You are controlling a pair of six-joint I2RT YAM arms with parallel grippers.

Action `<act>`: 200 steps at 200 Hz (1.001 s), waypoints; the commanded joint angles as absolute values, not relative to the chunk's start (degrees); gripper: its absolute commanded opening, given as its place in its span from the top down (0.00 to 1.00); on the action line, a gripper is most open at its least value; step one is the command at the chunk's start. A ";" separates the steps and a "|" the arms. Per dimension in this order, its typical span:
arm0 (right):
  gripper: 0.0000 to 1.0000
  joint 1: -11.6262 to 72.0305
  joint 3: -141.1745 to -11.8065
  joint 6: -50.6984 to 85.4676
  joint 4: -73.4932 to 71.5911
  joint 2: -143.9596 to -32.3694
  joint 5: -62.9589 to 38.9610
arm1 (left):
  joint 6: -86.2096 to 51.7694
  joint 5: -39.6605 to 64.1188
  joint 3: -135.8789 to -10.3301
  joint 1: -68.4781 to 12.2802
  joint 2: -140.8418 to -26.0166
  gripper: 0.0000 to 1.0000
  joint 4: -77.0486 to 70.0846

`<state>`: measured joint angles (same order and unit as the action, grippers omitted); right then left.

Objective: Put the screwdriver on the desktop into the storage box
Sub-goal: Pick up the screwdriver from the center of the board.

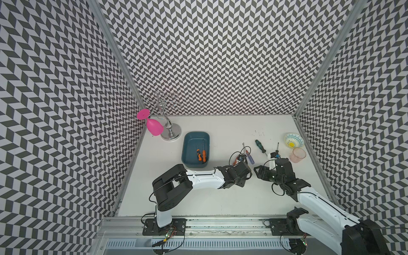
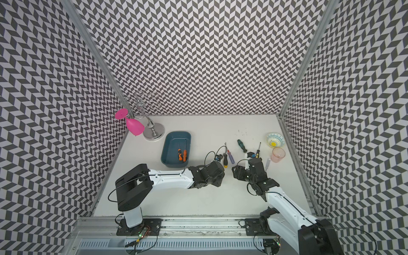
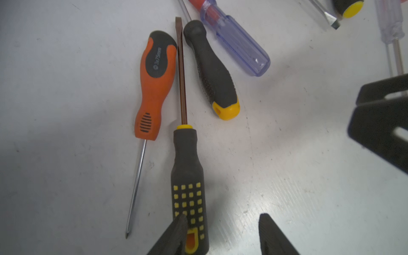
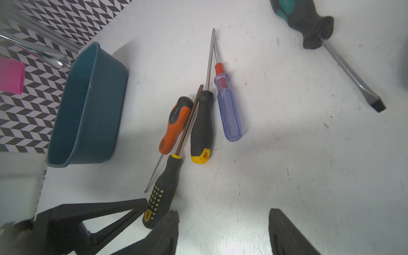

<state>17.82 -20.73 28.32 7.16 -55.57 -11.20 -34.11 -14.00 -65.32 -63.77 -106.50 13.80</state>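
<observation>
Down at the left gripper, the jaws stand apart with nothing clamped: the yellow-dotted screwdriver lies flat on the desktop, the butt of its handle right against one finger while the other finger sits well clear across bare table. Its brown shaft runs away from the gripper, lying between the orange screwdriver and the yellow-capped screwdriver, with the clear blue screwdriver just beyond. Over to the right gripper: also spread open, empty, over bare table just beside that same dotted handle. Farther off, the green-handled screwdriver lies alone. The storage box sits well apart from both, toward the back left, with two orange-handled drivers already inside. Hard to read: in both top views the dark wrists crowd over the cluster, so the jaws don't show from above; in the left wrist view a clear-handled tool and a yellow-ended handle are cut off at the frame edge. The surface is plain white, scuffed and speckled, with an aluminium rail along the front. Chevron-patterned walls close in three sides; a chrome rack with a pink glass stands in the back left corner, a patterned bowl and a pink cup at the right.
</observation>
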 commanded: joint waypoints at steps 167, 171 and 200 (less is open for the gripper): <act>0.33 17.26 -19.95 28.57 2.59 -56.25 -12.92 | -33.80 -19.19 -69.09 -64.04 -112.05 0.70 18.56; 0.33 17.16 -19.95 28.55 2.57 -56.33 -12.93 | -33.87 -19.24 -68.96 -64.05 -111.84 0.70 18.55; 0.33 17.17 -20.03 28.63 2.55 -56.51 -12.92 | -34.07 -19.51 -67.75 -64.07 -109.95 0.75 18.83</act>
<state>17.47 -20.47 28.51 5.02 -56.23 -12.75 -34.13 -18.74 -68.38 -63.75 -111.74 18.28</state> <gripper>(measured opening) 0.674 0.308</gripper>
